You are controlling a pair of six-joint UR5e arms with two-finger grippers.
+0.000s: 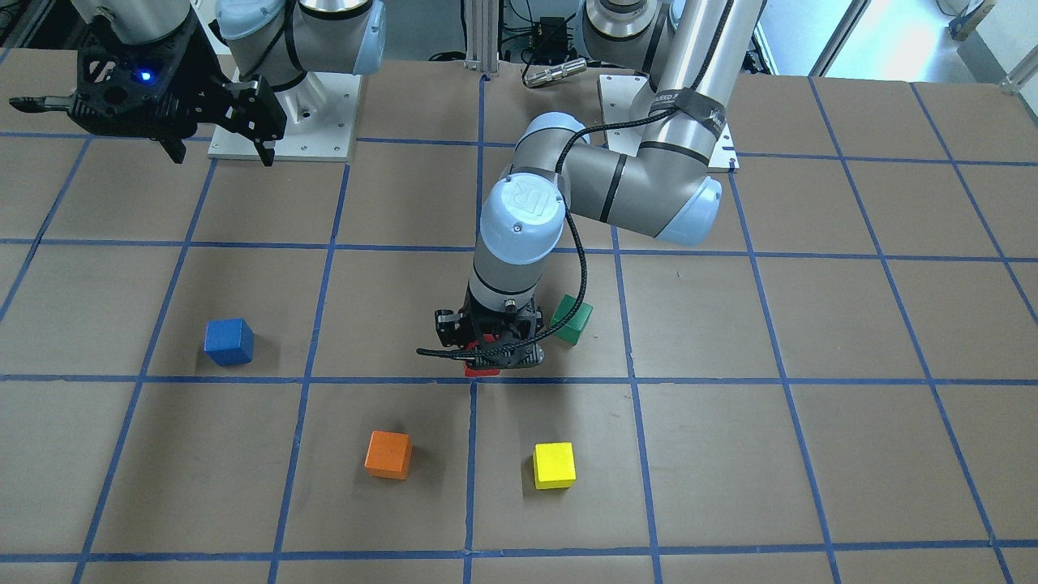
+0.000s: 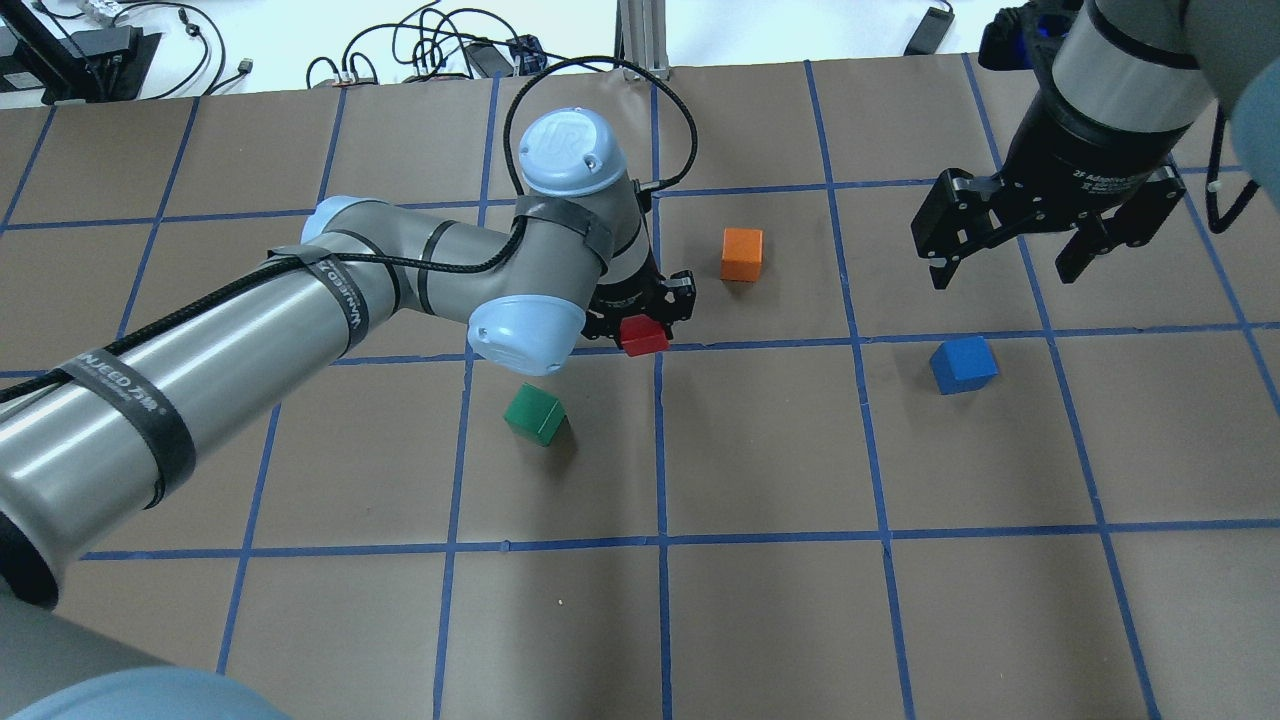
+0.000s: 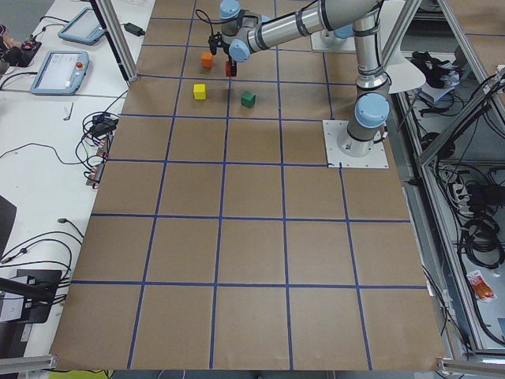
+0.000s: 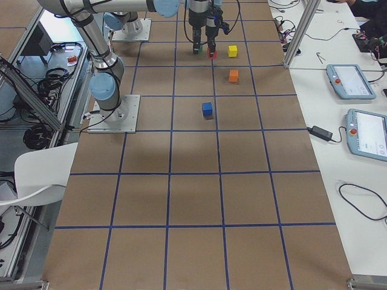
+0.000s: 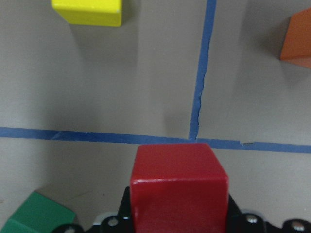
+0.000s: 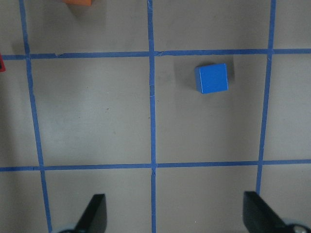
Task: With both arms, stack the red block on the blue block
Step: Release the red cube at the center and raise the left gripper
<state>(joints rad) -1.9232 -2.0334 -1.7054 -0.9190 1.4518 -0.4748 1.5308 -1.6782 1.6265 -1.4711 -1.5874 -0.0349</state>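
Note:
The red block sits between the jaws of my left gripper, which is shut on it well clear of the table, over a crossing of blue tape lines. The block also shows in the overhead view under the left gripper. The blue block stands alone on the table and also shows in the right wrist view and the front view. My right gripper hangs open and empty in the air, back from the blue block and well above it.
A green block lies close beside the left gripper on the robot's side. An orange block and a yellow block lie beyond the left gripper. The table is brown paper with a blue tape grid.

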